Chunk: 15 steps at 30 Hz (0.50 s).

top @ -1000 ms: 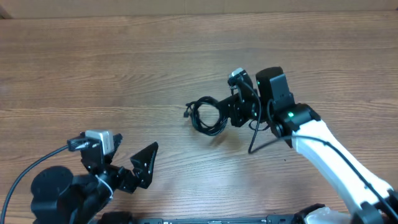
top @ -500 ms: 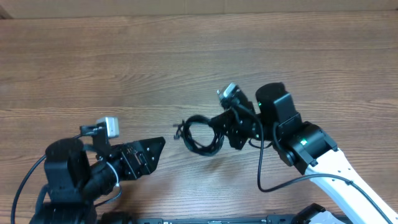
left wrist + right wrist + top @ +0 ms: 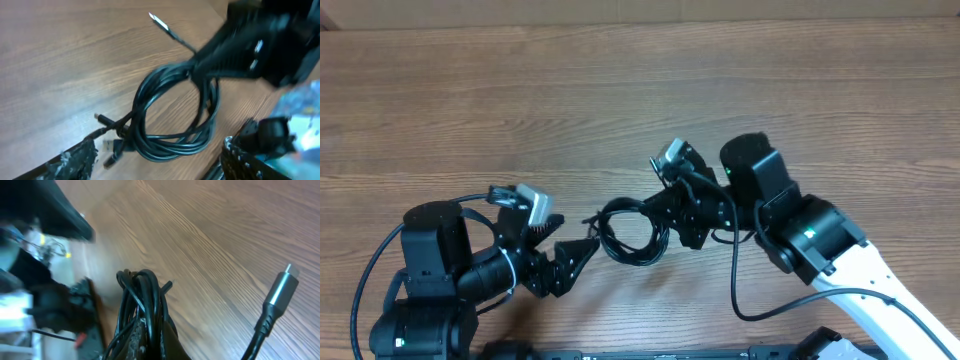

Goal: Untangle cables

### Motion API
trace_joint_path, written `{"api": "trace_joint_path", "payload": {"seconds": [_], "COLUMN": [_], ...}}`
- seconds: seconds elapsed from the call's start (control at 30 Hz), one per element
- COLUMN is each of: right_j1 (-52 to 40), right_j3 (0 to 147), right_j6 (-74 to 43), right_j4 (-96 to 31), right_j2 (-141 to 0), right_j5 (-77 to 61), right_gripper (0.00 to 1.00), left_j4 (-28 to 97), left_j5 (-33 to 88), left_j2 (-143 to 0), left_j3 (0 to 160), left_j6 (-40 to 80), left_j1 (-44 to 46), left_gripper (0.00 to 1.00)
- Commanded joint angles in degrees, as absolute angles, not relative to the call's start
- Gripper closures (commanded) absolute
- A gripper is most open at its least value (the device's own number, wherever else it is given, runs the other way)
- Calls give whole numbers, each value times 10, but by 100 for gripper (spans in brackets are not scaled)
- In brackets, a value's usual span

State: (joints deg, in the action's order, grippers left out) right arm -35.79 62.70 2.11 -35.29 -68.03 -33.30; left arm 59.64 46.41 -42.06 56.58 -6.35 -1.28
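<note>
Cables (image 3: pixel 620 254) in right tool (image 3: pixel 665 225)

Overhead looked down at a slant at the table (image 3: pixel 470 100); both wrist cameras closely faced the same cables (image 3: pixel 632 257) from opposite sides.

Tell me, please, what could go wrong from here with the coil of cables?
The left gripper is open near the plug ends; it may close on several strands of the cables, and pulling would tighten the tangle.
The right gripper pinches the cables on one side only, so they might slip out.
The grippers are close and could collide.
</note>
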Motion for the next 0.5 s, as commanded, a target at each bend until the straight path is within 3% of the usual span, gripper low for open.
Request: {"api": "trace_joint_path", "payload": {"seconds": [0.0,0.17,0.23,0.4,0.47], "right_j1": [-367,-381,-383,-383,-383], "right_j3": [686,717,721,721,721], "right_j6": [-50,-66,-83,-91,-93], "right_j4": [-367,-389,-389,-387,-387], "right_j2": [-668,-668,-668,-668,-668], "right_j5": [-364,-392,-411,-502,-525], "right_gripper": [96,96,96,96,96], "left_j4": [595,593,593,592,588], "left_j5": [507,511,510,510,509], "left_j2": [-419,-419,-420,-420,-419], "left_j3": [563,563,563,563,563], "left_j6": [-193,-213,-213,-213,-213], "left_j1": [-17,-17,-17,-17,-17], "left_gripper": [25,30,39,39,60]}}
